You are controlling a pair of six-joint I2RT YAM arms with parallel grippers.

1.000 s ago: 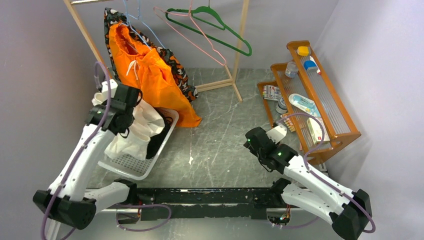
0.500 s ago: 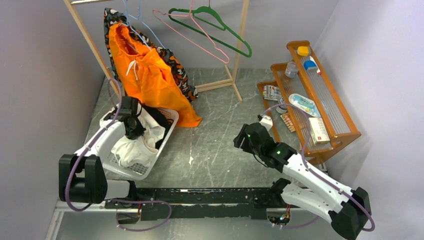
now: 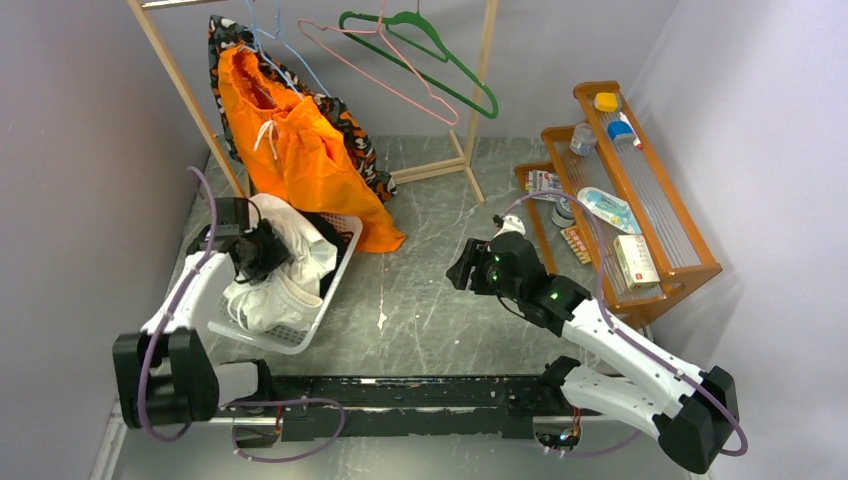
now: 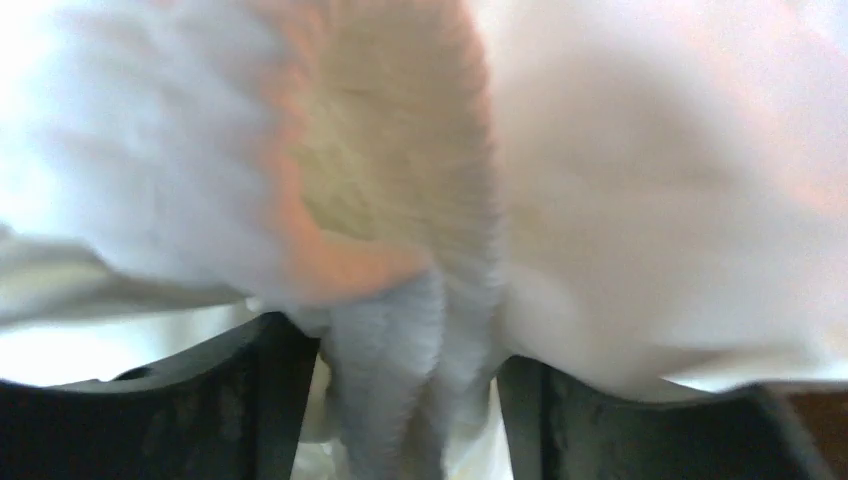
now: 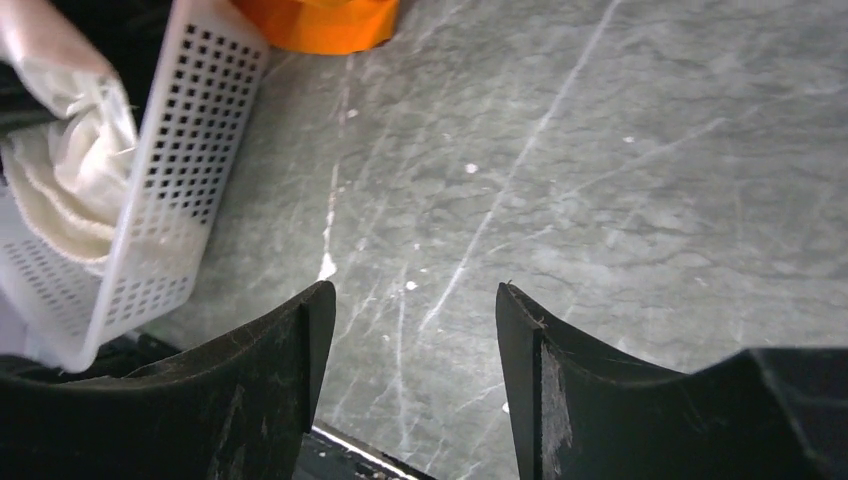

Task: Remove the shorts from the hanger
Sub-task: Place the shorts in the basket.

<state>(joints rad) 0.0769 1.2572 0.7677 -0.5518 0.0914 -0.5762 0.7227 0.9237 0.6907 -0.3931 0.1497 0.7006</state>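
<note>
Watching the left fingers (image 4: 240, 410), I see them spread apart with a fold of the white garment (image 4: 640, 200) between them, down in the basket (image 3: 332, 285). The right fingers (image 5: 260, 400) gape over bare worktop (image 5: 620, 180). The shorts (image 3: 300, 165) hang from the rack (image 3: 189, 100), not yet freed. Lifting the left arm now could snag that white cloth and drag the basket.

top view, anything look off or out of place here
Yes: the left gripper is buried in the white garment in the basket, nowhere near the shorts. Those hang from the rack with their hem slumped onto the table.
</note>
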